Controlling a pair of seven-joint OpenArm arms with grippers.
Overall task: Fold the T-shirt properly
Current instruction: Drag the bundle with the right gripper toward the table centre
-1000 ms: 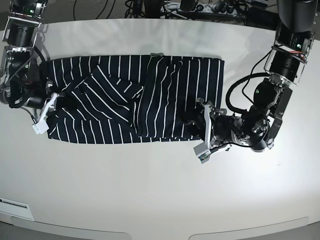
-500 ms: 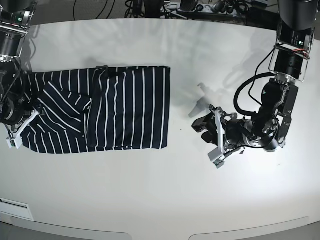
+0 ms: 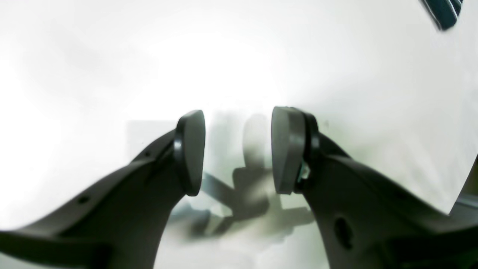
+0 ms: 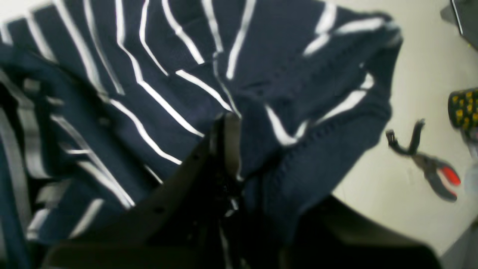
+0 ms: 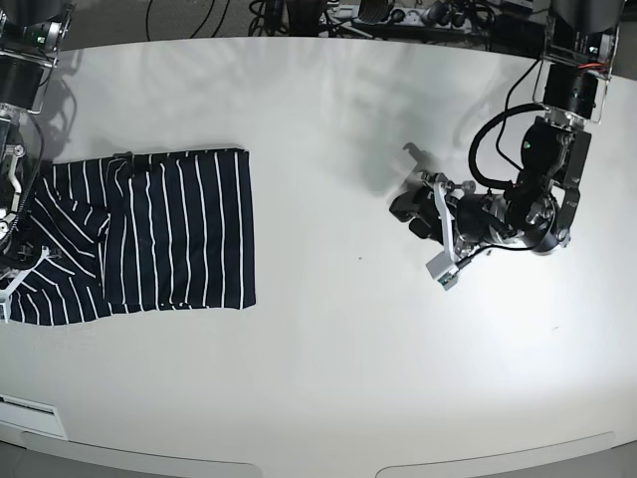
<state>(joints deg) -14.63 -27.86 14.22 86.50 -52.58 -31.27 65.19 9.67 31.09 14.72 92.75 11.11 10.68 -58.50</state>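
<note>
The T-shirt (image 5: 169, 229), dark navy with thin white stripes, lies folded into a rough rectangle at the table's far left in the base view. My right gripper (image 5: 12, 284) sits at its left end, almost at the picture's edge. In the right wrist view that gripper (image 4: 227, 129) is shut on a bunched fold of the T-shirt (image 4: 157, 74). My left gripper (image 5: 420, 237) hovers over bare table far to the right of the shirt. Its fingers (image 3: 192, 151) stand open with nothing between them; only a corner of the T-shirt (image 3: 444, 11) shows there.
The white table (image 5: 328, 368) has a curved front edge. Cables and a power strip (image 5: 398, 15) lie behind its far edge. In the right wrist view, red-handled pliers (image 4: 429, 164) and a black object with yellow dots (image 4: 463, 108) lie on a pale surface beyond the shirt.
The shirt has slid far to the left with the right gripper holding its left end. The left gripper has come off the shirt's right edge and moved right and farther back.
</note>
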